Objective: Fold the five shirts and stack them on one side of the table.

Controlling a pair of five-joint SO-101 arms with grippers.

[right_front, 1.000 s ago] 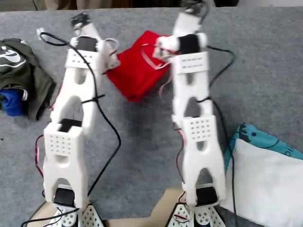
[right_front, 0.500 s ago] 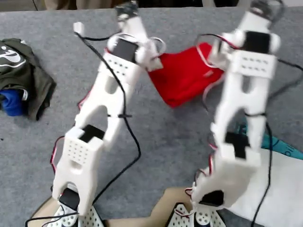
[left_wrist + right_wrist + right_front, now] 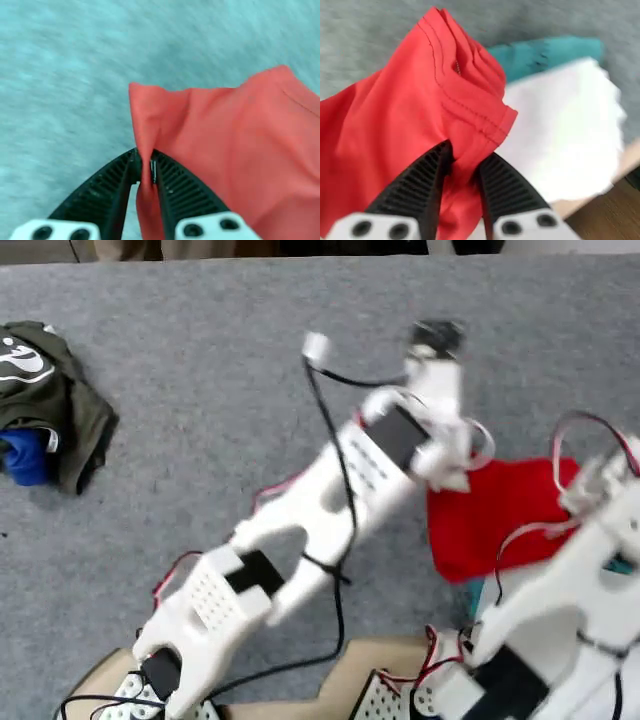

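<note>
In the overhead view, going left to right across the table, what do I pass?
dark green shirt → left arm → red shirt

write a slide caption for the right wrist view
Right gripper shut on the red shirt, white shirt and teal shirt stacked just beyond.

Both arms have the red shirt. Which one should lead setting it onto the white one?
Right, probably. The right pincer grips the red shirt at its hem, with the white shirt just beyond; the left pincer holds a corner over bare table.
</note>
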